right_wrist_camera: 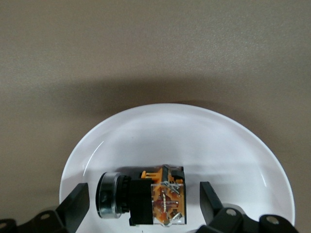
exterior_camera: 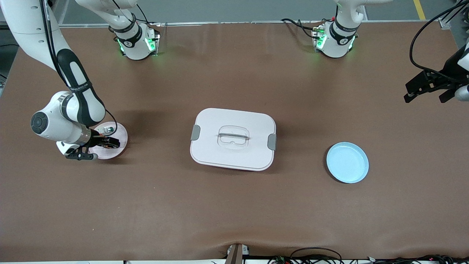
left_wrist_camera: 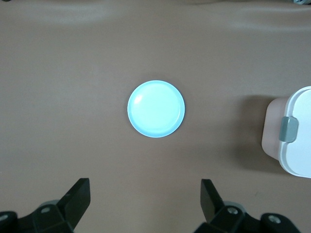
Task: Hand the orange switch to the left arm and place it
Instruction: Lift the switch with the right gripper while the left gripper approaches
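Note:
The orange switch (right_wrist_camera: 146, 199) lies on its side on the pink plate (exterior_camera: 119, 136), which also shows in the right wrist view (right_wrist_camera: 184, 141). My right gripper (exterior_camera: 106, 142) is low over that plate, open, with its fingers (right_wrist_camera: 73, 206) on either side of the switch and a gap at each side. In the front view the gripper mostly hides the switch. My left gripper (exterior_camera: 425, 96) is open and empty, held high over the left arm's end of the table. The white box (exterior_camera: 233, 138) stands at the table's middle, and its end shows in the left wrist view (left_wrist_camera: 294, 141).
A small silver-white part with a green-tinted cap (exterior_camera: 109, 129) lies on the pink plate, farther from the front camera than the switch. An empty light blue plate (exterior_camera: 347, 162) lies between the box and the left arm's end; it shows in the left wrist view (left_wrist_camera: 156, 108).

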Controlling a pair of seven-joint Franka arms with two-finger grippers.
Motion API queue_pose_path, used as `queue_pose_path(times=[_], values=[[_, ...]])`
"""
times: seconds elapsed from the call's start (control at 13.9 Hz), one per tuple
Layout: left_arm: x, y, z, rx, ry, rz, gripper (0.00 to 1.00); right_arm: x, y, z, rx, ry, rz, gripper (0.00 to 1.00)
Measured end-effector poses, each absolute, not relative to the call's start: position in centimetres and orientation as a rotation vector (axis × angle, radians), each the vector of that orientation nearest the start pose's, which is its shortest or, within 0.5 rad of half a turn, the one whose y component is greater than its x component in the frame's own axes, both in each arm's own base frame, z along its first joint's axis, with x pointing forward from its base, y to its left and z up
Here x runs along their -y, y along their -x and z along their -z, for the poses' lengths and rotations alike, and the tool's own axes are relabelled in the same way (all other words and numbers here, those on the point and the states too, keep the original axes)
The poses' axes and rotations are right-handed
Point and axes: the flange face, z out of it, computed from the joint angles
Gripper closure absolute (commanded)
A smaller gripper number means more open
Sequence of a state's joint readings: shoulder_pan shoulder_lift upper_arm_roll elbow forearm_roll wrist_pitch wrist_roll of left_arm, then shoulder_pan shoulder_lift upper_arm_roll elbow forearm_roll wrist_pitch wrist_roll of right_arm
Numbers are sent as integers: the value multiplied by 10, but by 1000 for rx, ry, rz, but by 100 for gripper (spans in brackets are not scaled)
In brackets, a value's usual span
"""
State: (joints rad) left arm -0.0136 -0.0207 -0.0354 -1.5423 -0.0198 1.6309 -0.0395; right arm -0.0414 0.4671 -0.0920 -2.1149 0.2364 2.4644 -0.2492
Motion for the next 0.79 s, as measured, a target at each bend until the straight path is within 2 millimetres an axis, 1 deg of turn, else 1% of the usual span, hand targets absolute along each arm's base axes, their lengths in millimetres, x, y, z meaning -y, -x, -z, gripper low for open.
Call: queue_pose_path(times=[0.22,0.43,0.5,0.57,0.65,0.72,0.79], values=[[30,-554,-659,-15,3164,185,0,77,-558,-176,-107,3021,-152,0],[30,-554,-662,-15,3164,193,0,77,-558,-175,-107,3021,-155,1],[30,-554,-662,-15,3164,194,0,77,-558,-175,-107,3021,-155,20],[30,-554,-662,-15,3164,194,0,77,-558,-175,-107,3021,-155,47],[30,-554,-662,-15,3164,193,0,76,-558,-175,-106,3021,-156,80],[30,-554,-662,-15,3164,193,0,76,-558,-174,-106,3020,-159,100],[29,-554,-662,-14,3164,193,0,76,-558,-175,-108,3020,-159,100]])
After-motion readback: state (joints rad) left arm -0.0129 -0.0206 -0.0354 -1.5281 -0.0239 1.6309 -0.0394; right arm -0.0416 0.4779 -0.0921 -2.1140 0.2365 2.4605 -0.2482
